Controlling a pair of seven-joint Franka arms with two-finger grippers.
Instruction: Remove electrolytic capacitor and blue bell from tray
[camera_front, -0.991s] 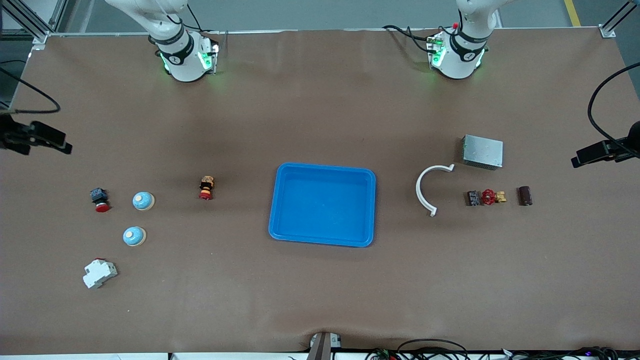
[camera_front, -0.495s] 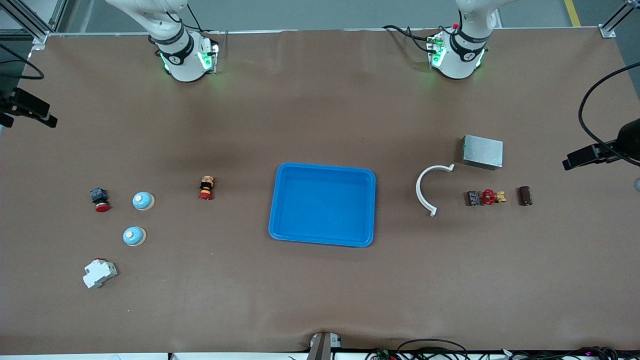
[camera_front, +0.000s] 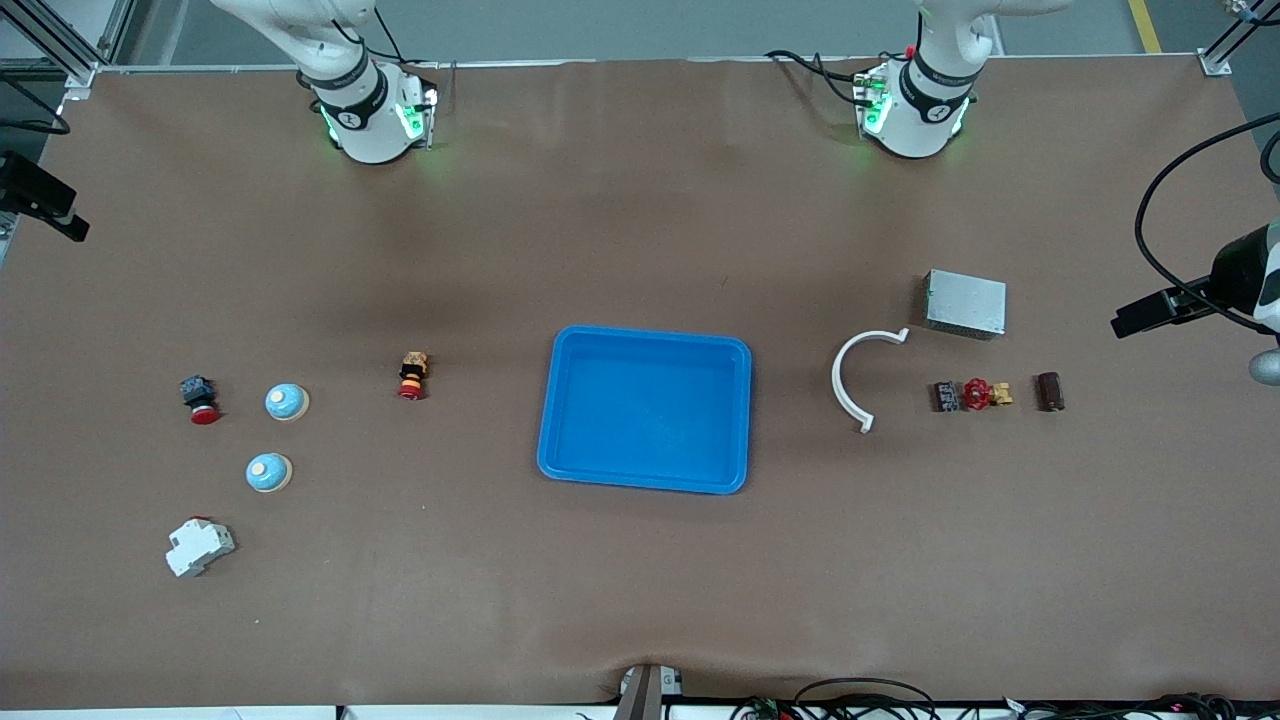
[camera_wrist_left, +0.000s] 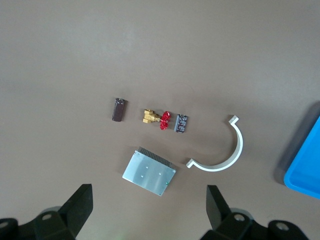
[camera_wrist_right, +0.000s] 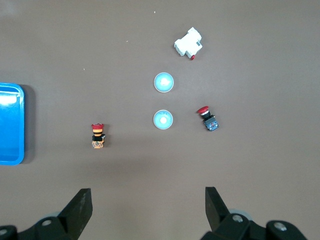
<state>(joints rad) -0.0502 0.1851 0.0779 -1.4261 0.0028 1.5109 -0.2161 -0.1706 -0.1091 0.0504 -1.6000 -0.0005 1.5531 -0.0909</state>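
Observation:
The capacitor (camera_front: 1049, 391), a small dark brown cylinder, lies on the table toward the left arm's end; it also shows in the left wrist view (camera_wrist_left: 118, 109). Two light blue bells (camera_front: 287, 402) (camera_front: 269, 472) sit toward the right arm's end, one nearer the front camera, and both show in the right wrist view (camera_wrist_right: 163, 119) (camera_wrist_right: 163, 82). A blue tray (camera_front: 645, 340) lies in the middle. My left gripper (camera_wrist_left: 149, 195) hangs open high over the capacitor's group. My right gripper (camera_wrist_right: 147, 195) hangs open high over the bells' group. Neither holds anything.
Near the capacitor lie a metal box (camera_front: 965, 303), a white curved piece (camera_front: 848, 405), a red-and-brass valve (camera_front: 978, 394) and a small black part (camera_front: 945, 396). By the bells are a red push button (camera_front: 200, 398), a yellow-red button (camera_front: 413, 375) and a white breaker (camera_front: 199, 546).
Both hands have shifted at the table's two ends, the left one coming farther into the front view. Nothing on the table has moved, and both grippers stay open.

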